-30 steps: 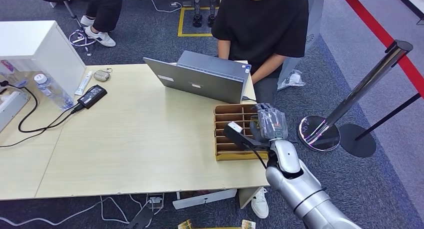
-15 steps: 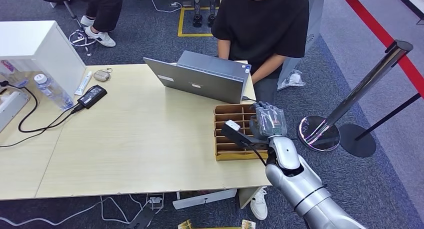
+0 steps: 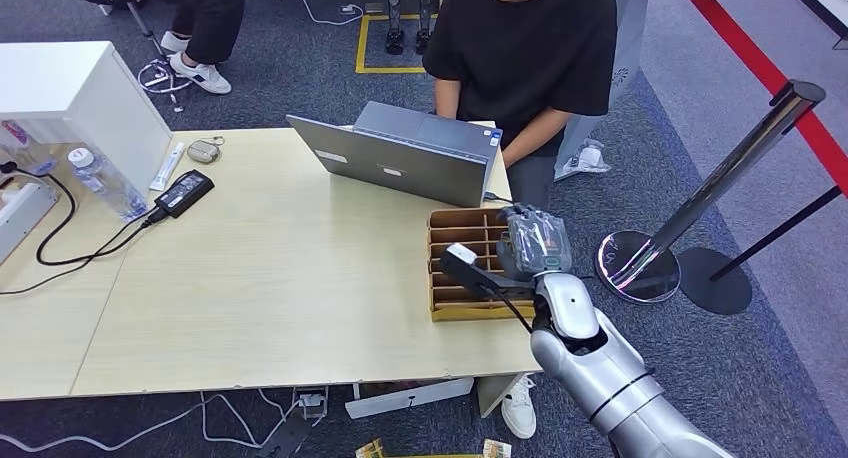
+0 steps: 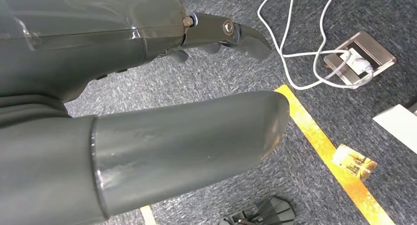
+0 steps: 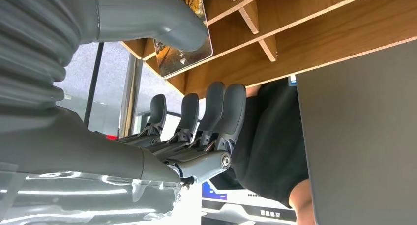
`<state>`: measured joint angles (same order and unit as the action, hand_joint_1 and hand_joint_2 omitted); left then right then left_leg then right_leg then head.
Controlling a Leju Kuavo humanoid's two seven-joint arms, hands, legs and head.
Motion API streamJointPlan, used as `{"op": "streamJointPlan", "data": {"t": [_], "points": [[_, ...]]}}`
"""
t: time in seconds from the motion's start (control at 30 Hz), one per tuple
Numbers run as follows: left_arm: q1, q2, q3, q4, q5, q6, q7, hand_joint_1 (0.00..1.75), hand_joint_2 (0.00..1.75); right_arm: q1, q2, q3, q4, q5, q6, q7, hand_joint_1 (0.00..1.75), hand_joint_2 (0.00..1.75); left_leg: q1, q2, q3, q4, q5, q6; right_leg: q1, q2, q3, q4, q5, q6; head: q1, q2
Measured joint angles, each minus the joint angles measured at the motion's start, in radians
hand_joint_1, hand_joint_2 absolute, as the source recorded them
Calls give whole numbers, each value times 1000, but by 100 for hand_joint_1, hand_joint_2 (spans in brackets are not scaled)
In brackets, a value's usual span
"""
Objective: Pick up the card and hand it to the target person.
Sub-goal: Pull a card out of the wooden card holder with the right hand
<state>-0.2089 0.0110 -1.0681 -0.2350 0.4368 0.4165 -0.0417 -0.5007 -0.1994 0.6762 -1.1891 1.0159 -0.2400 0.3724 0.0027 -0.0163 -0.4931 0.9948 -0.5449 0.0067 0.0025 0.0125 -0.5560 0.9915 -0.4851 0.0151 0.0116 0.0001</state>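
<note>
card point(image 5: 184, 48) | in wooden divider box point(image 3: 452, 268) | beige table point(image 3: 260, 278) | grey carpet point(image 3: 300, 68)

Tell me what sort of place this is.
Probably an office or lab workspace: a person works at a laptop on a wooden table, over grey carpet, with a stanchion post alongside.

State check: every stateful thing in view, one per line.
Grey laptop: lid open, person typing.
Brown compartmented cardboard box: open-topped, on table.
Picture-printed card: standing in a box slot, thumb against it.
Right robot hand: at the box; grip unclear.
Left robot hand: holds nothing.
Clear plastic water bottle: capped, standing upright.
</note>
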Motion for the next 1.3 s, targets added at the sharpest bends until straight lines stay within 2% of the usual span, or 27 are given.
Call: {"op": "streamJointPlan", "data": {"t": [0.27,0.43,0.8,1.03,1.3], "points": [[0,0,0,0,0,1,0,0,0,9,-6,10,-5,-2,23,5,107,175,0,0,0,0,0,0,0,0,0,0,0,0,0,0],[0,0,0,0,0,1,0,0,0,14,-9,15,-6,-4,22,8,110,175,0,0,0,0,0,0,0,0,0,0,0,0,0,0],[0,0,0,0,0,1,-1,0,0,18,-18,22,-6,-6,24,11,109,175,0,0,0,0,0,0,0,0,0,0,0,0,0,0],[0,0,0,0,0,1,-1,0,0,18,-25,22,-6,-5,28,13,94,175,0,0,0,0,0,0,0,0,0,0,0,0,0,0],[0,0,0,0,0,2,0,0,0,18,-39,21,-5,-16,37,26,96,175,0,0,0,0,0,0,0,0,0,0,0,0,0,0]]}}
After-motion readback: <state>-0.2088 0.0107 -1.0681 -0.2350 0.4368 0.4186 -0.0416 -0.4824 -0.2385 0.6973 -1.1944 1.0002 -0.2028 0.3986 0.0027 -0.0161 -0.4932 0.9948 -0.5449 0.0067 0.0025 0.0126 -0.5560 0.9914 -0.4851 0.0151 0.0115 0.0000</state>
